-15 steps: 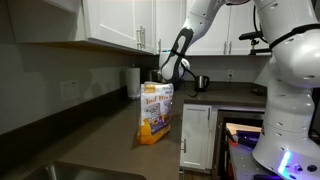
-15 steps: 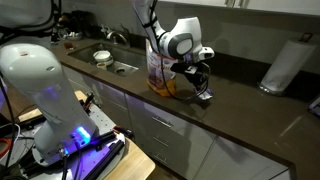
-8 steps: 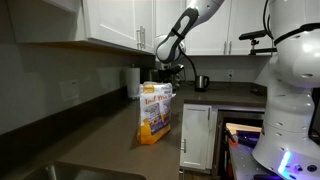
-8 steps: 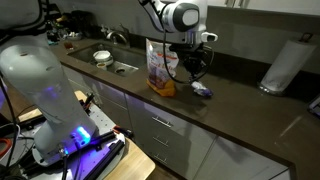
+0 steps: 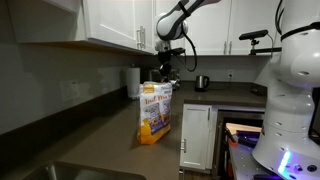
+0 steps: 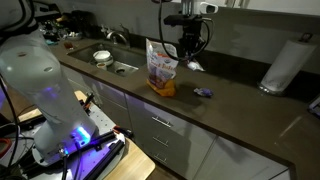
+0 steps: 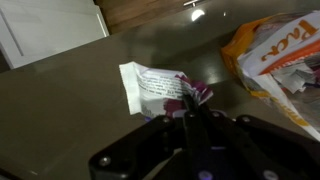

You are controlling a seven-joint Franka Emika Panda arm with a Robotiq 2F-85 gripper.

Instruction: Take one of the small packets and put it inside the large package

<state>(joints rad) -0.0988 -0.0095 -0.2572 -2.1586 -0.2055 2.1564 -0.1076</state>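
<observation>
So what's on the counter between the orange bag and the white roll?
In an exterior view, only one small packet lies on the bare counter between orange bag and white roll. The gripper hangs above, gripping another packet, as the wrist view shows.

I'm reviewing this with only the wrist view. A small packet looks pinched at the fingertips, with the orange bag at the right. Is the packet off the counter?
Observer: Yes. In an exterior view the gripper holds the small packet in the air, well above the counter.
Operator: Is the orange bag standing?
Observer: Yes, the orange bag stands upright on the counter in both exterior views.
Operator: Any other packet around?
Observer: A second packet lies on the counter, between the bag and the paper towel roll.
</observation>
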